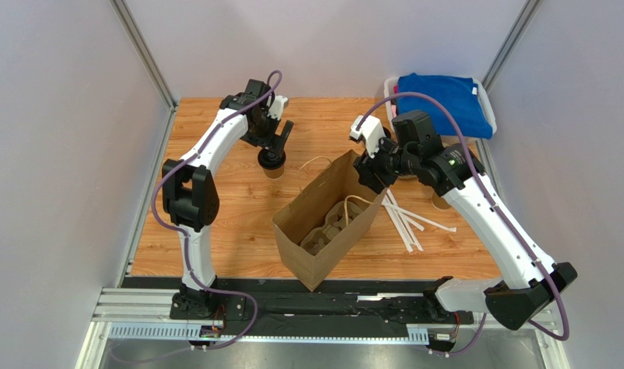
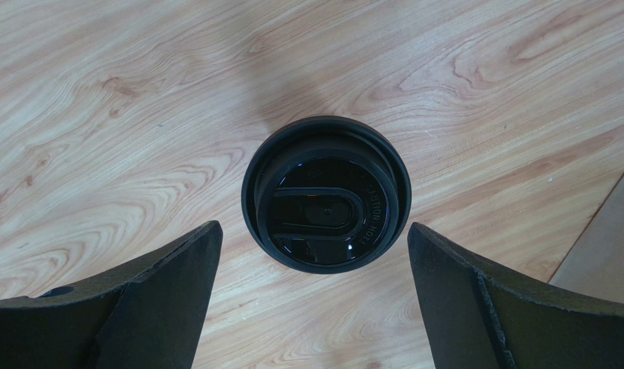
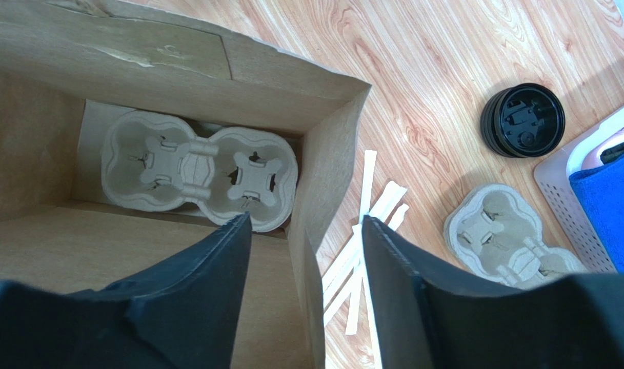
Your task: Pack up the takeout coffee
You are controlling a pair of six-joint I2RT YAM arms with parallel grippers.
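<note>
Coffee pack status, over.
Left end effector open, flanking black-lidded paper cup, no contact. Right end effector open astride wall of brown paper bag. Beige pulp carrier inside bag.

takeout coffee [image 1: 272, 163]: small brown paper cup, round black plastic lid [image 2: 326, 194] seated on top, sip slot showing. stands upright on wooden surface [image 1: 238, 231], far half, left of centre.
</note>
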